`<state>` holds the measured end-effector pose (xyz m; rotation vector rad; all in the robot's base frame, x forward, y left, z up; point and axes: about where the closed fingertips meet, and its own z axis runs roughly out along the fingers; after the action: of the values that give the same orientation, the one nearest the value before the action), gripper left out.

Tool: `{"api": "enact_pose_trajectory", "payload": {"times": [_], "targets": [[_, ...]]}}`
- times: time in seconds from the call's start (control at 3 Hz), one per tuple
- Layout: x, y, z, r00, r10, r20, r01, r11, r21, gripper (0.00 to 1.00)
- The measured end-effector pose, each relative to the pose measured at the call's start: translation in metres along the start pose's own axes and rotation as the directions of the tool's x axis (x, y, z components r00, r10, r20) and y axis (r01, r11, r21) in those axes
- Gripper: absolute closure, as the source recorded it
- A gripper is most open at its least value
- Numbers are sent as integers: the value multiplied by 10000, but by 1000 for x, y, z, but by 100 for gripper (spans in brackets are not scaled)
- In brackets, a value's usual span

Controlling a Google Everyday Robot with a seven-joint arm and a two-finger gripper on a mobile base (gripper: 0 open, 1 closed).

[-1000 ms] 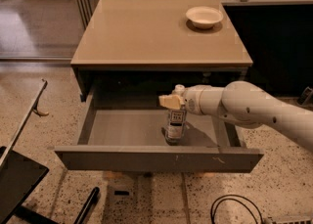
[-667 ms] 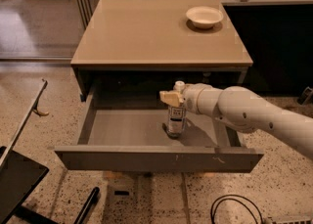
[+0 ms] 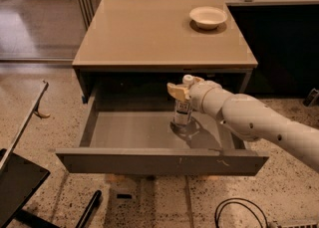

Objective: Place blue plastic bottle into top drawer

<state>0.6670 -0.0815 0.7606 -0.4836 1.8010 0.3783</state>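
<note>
The blue plastic bottle (image 3: 182, 113), clear with a white cap and a label band, is upright inside the open top drawer (image 3: 134, 131), right of its middle. My gripper (image 3: 183, 89) comes in from the right and is shut on the bottle's neck just under the cap. One tan finger (image 3: 176, 91) shows on the bottle's left side; the other is hidden behind it. The bottle's base is at or just above the grey drawer floor, with its shadow below it. The drawer's front panel (image 3: 159, 161) is pulled out toward the camera.
A shallow white bowl (image 3: 208, 17) sits at the back right of the tan cabinet top (image 3: 149, 28). A dark object and a rod stand on the speckled floor at the lower left (image 3: 20, 182). A black cable (image 3: 239, 212) lies at the lower right.
My gripper and the bottle have moved together up in the view and a little right, toward the drawer's back. The bottle stays upright in the grip.
</note>
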Motion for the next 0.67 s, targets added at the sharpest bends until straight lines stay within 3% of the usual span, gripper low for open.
{"api": "enact_pose_trajectory", "payload": {"times": [0.67], "targets": [[-2,7,12,9988,-382,294,386,9992,-135,100]]}}
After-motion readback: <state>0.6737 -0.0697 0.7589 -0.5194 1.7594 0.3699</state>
